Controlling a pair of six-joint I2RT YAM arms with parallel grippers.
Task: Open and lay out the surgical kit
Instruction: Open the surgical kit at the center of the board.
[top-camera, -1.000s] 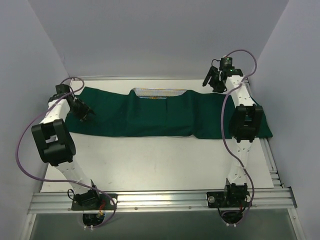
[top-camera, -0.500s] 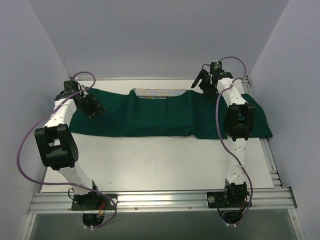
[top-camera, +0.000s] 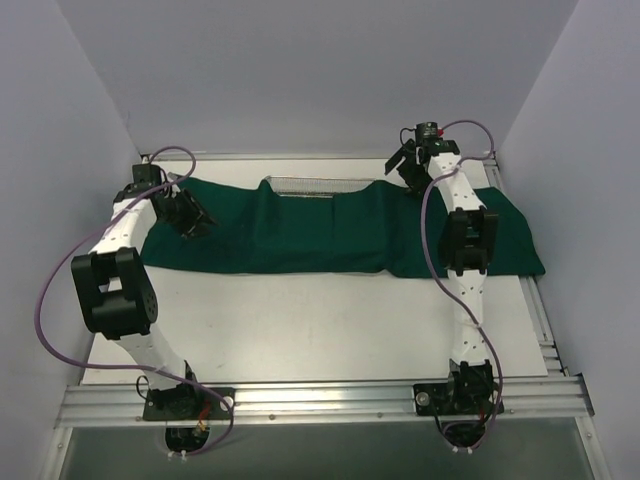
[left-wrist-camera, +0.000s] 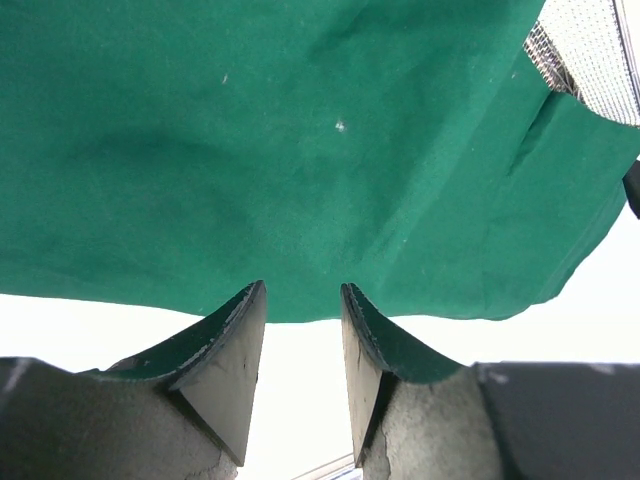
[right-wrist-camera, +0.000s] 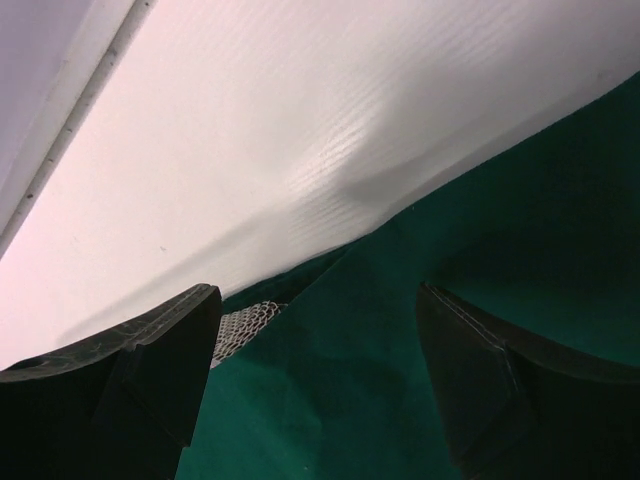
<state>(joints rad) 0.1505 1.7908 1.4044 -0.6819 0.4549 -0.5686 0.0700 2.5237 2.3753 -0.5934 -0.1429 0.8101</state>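
A: Nearest the lower edge of the overhead frame?

B: Just bare white bench (top-camera: 300, 320). Above it, across the middle band from left to right, a long dark green cloth wrap (top-camera: 300, 235), spread out flat.

A: And at the left of that band?

B: There, the left end effector (top-camera: 192, 218), over the left part of the cloth. Touching it or not, cannot tell. Fingers (left-wrist-camera: 225, 370) a narrow gap apart, with nothing between them but white bench.

A: Farther up, at upper centre?

B: A wire-mesh tray (top-camera: 320, 183) at the cloth's far edge, mostly draped. Only a strip of silver rim showing.

A: Upper right?

B: The right end effector (top-camera: 405, 165), above the cloth's far edge, just right of the tray. Spread wide, gripping nothing. Between its fingers in the wrist view, green cloth and a corner of mesh.
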